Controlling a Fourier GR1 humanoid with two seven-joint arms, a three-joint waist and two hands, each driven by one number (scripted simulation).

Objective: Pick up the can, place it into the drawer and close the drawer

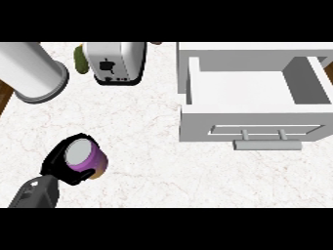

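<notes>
The left robot hand (62, 166), entering from about seven o'clock, has its black fingers curled round the purple can (86, 157), which sits low on the table (147, 141) with its grey lid facing up; whether it is lifted clear or touching the marble I cannot tell; the right robot hand is out of view. The white drawer (259, 105) stands pulled open at about two o'clock, its inside bare, its bar handle (267, 144) facing the robot; a toaster (113, 63) and a white cylinder (26, 71) stand towards eleven o'clock. The step in hand looks like the pick-up; the next move calls for carrying the can up and across to the right, over the drawer's front wall, before release.
</notes>
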